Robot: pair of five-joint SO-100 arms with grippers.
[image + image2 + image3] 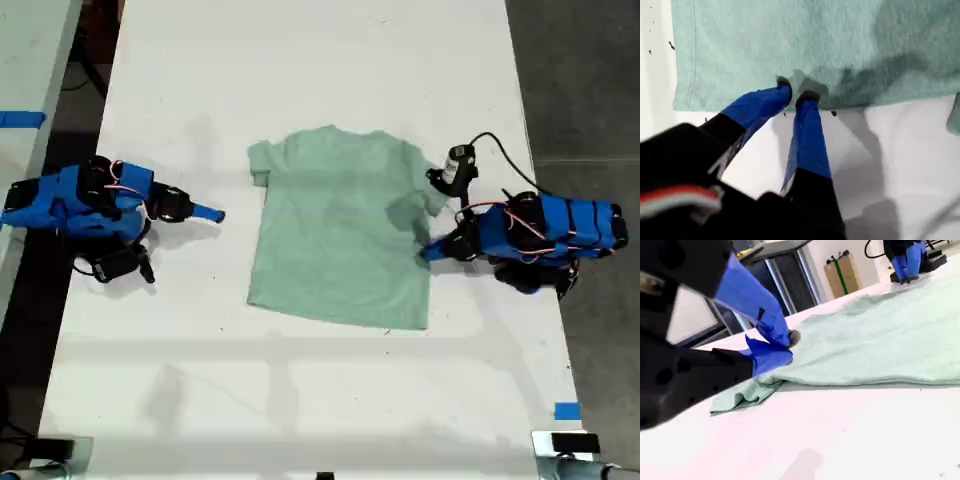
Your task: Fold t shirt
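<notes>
Exterior view first: the t shirt [340, 230] lies spread flat at the middle of the white desk [300, 60], collar toward 12 o'clock, hem toward 6 o'clock, with one blue arm at 9 o'clock and the other at 3 o'clock.

My first gripper [794, 96] is the one at 3 o'clock in the exterior view [428, 250]. Its two blue fingers [807, 135] sit close together, tips right on the shirt's side edge, and the cloth lies flat between them, so it is not yet pinching the t shirt [805, 45].

My second gripper [782, 347] is the one at 9 o'clock in the exterior view [212, 213]. There its tip hovers over bare desk, apart from the shirt's sleeve. In the second wrist view the fingers [767, 357] are nearly together, the crumpled sleeve of the t shirt [875, 335] just below; whether they hold any cloth, I cannot tell.
</notes>
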